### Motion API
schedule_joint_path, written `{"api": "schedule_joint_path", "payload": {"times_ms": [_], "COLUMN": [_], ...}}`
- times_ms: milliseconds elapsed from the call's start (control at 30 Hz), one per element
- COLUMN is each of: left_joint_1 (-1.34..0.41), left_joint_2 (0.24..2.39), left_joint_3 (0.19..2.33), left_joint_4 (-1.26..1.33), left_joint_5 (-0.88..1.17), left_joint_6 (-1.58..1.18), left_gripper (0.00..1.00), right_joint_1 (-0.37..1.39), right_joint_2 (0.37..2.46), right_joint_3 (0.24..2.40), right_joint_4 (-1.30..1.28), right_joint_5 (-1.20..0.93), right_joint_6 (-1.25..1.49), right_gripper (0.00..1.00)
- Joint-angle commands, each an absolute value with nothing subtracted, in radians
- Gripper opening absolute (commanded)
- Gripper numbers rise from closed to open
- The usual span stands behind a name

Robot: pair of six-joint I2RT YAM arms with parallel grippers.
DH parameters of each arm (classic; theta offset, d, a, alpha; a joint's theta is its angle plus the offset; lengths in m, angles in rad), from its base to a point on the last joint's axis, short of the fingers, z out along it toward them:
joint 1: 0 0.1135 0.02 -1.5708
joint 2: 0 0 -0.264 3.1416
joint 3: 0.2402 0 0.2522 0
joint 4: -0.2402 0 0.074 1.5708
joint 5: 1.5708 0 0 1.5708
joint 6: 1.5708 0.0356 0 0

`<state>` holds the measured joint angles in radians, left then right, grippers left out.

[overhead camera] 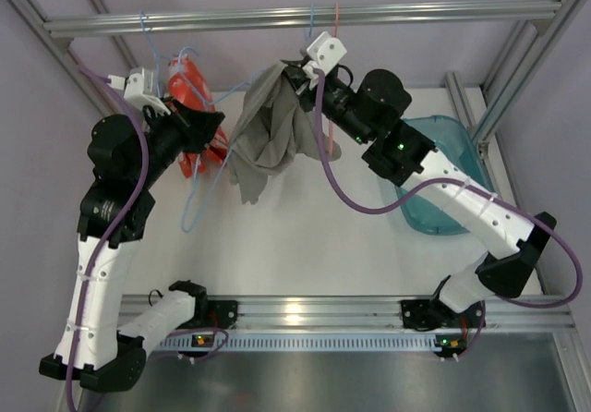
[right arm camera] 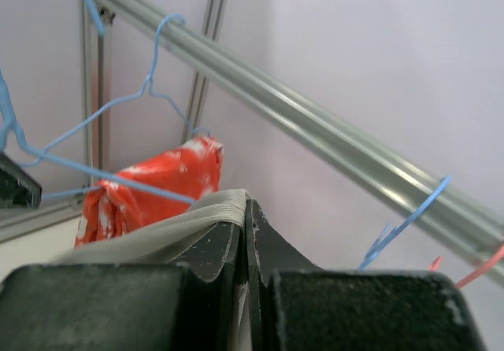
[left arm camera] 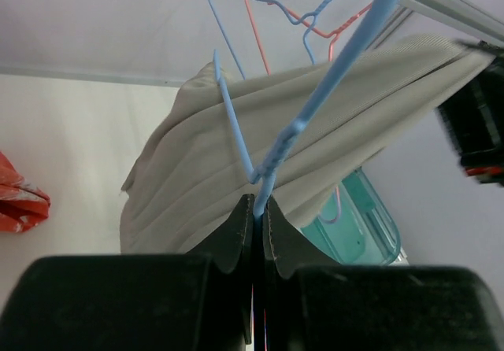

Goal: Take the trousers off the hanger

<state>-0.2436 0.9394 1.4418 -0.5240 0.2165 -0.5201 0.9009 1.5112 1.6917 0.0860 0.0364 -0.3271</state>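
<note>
Grey-beige trousers (overhead camera: 268, 135) hang bunched below the metal rail (overhead camera: 305, 15), draped on a light blue wire hanger (left arm camera: 260, 162). My left gripper (left arm camera: 257, 201) is shut on the blue hanger wire just below the trousers (left arm camera: 236, 154). In the top view it (overhead camera: 214, 121) sits left of the cloth. My right gripper (right arm camera: 244, 209) is shut on the trousers' top edge (right arm camera: 197, 213); in the top view it (overhead camera: 300, 79) is at the cloth's upper right, near the rail.
An orange-red garment (overhead camera: 194, 107) hangs on another blue hanger (right arm camera: 118, 107) at the left, behind my left arm. A teal bin (overhead camera: 443, 176) stands on the table at the right. Spare blue and orange hangers (left arm camera: 276, 12) hang on the rail.
</note>
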Motion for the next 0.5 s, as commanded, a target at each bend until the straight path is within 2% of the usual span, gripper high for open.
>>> {"api": "schedule_joint_path", "payload": {"times_ms": [0,267,467], "left_joint_1": [-0.239,-0.239,-0.239], "left_joint_2": [0.902,0.85,0.822], "left_joint_3": [1.417,1.309,1.273], "left_joint_4": [-0.417,-0.448,-0.453], "left_joint_5": [0.198,0.198,0.202], "left_joint_6": [-0.488,-0.476,-0.485], "left_gripper": [0.0,0.0,0.0], "right_joint_1": [0.894,0.894,0.897], "right_joint_2": [1.466,1.5,1.5], "right_joint_3": [1.804,1.966,1.974], "right_joint_4": [0.127,0.141,0.126], "right_joint_5": [0.026,0.018,-0.024], "right_joint_6": [-0.353,-0.368,-0.351], "right_gripper": [0.0,0.0,0.0]}}
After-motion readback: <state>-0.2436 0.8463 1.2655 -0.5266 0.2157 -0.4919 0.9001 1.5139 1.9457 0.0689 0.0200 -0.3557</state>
